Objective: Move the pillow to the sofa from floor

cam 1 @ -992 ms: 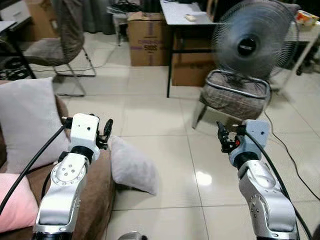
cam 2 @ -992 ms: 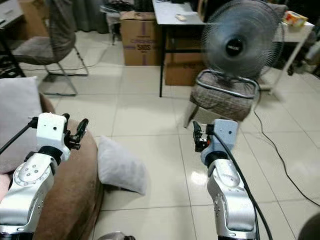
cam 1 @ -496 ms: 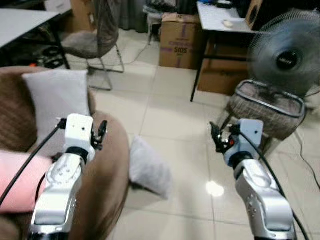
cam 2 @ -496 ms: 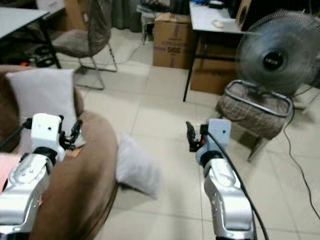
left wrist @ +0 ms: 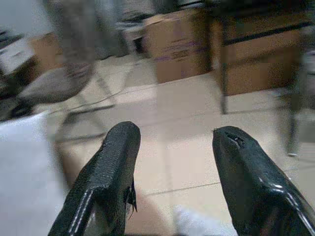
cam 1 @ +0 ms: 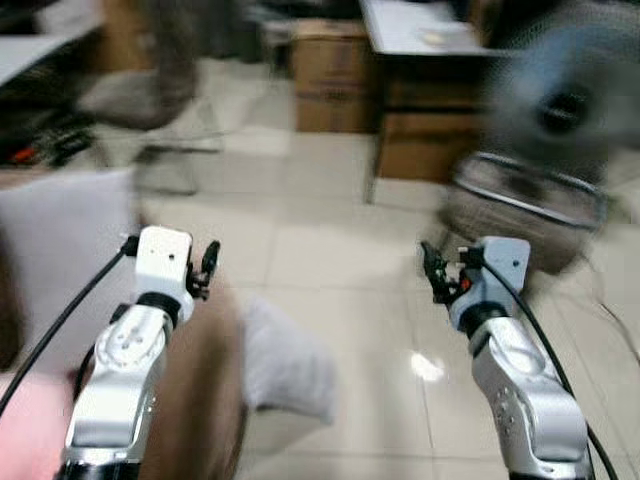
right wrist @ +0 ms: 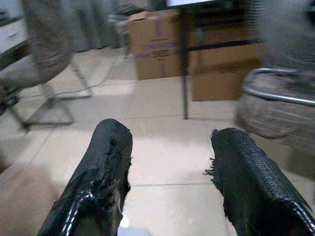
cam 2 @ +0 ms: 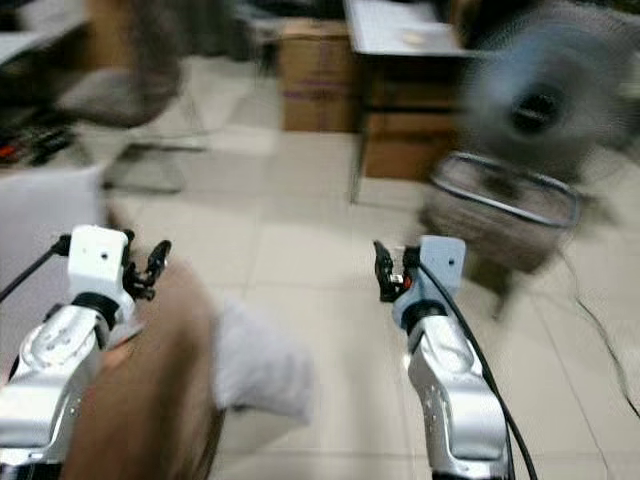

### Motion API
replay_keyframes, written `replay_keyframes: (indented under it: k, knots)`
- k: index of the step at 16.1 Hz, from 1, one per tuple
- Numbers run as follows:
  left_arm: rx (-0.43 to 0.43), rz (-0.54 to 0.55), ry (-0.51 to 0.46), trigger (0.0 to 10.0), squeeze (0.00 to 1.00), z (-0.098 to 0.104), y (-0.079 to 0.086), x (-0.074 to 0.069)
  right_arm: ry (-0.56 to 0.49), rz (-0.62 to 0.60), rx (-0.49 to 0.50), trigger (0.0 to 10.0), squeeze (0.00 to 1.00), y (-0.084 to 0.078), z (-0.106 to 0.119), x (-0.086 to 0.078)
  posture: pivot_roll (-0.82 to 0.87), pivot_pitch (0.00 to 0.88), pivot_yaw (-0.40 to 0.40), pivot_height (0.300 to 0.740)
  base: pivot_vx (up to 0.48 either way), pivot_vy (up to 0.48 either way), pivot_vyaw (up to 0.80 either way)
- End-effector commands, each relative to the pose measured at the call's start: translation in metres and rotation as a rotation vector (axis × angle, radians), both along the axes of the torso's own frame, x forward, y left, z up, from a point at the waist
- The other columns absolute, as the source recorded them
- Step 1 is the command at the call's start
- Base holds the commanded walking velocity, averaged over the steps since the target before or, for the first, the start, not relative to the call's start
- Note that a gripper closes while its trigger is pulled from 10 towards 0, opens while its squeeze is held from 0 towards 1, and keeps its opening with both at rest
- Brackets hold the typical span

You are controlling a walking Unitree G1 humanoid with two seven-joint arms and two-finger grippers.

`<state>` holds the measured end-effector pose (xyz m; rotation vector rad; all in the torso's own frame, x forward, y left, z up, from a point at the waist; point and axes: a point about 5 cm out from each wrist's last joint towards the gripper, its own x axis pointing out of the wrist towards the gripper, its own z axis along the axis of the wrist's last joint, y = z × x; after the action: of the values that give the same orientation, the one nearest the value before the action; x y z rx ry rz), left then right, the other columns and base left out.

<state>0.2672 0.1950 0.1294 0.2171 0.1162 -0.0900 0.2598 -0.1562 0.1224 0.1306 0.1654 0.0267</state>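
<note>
A light grey pillow (cam 1: 285, 368) lies on the tiled floor, leaning against the brown sofa arm (cam 1: 200, 400). My left gripper (cam 1: 209, 268) is held up above the sofa arm, open and holding nothing, a little up and left of the pillow. My right gripper (cam 1: 433, 271) is raised over the floor to the pillow's right, open and holding nothing. In the wrist views both pairs of black fingers (left wrist: 113, 172) (right wrist: 106, 172) stand apart with only floor between them. The views are blurred.
A second grey cushion (cam 1: 60, 260) and a pink one (cam 1: 30, 420) rest on the sofa. Ahead stand a fan (cam 1: 565, 100), a woven stool (cam 1: 525, 205), a dark desk (cam 1: 420, 60) with cardboard boxes (cam 1: 330, 85), and a chair (cam 1: 140, 90).
The camera has swung and the picture is now blurred, with the sofa pushed further left. Both grippers stay raised and open; the pillow still lies against the sofa arm.
</note>
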Motion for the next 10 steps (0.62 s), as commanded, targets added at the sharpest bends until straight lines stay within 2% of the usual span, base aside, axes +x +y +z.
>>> replay_keyframes:
  k: [1,4,8,10]
  knots:
    - [-0.013,-0.037,-0.005,10.0,0.16,0.0015,-0.0103,0.0012,0.006,-0.045,-0.024,10.0,0.00,-0.0116,-0.0006,-0.0012,0.04,0.000,0.025,0.740,0.334,0.000,0.00]
    - [-0.014,-0.041,-0.002,10.0,0.16,0.0010,-0.0107,0.0003,0.009,-0.034,-0.024,10.0,0.00,-0.0107,-0.0013,-0.0014,0.04,0.000,0.024,0.740,0.323,0.000,0.00]
    - [0.008,-0.029,0.004,10.0,0.14,-0.0020,-0.0107,-0.0007,0.015,-0.018,-0.034,10.0,0.00,-0.0100,-0.0022,-0.0018,0.04,0.000,0.024,0.740,0.000,0.000,0.00]
    - [-0.002,-0.007,0.009,10.0,0.13,-0.0031,-0.0073,-0.0016,0.006,-0.001,-0.050,10.0,0.00,-0.0089,-0.0015,-0.0021,0.04,0.000,0.024,0.720,0.000,0.000,0.00]
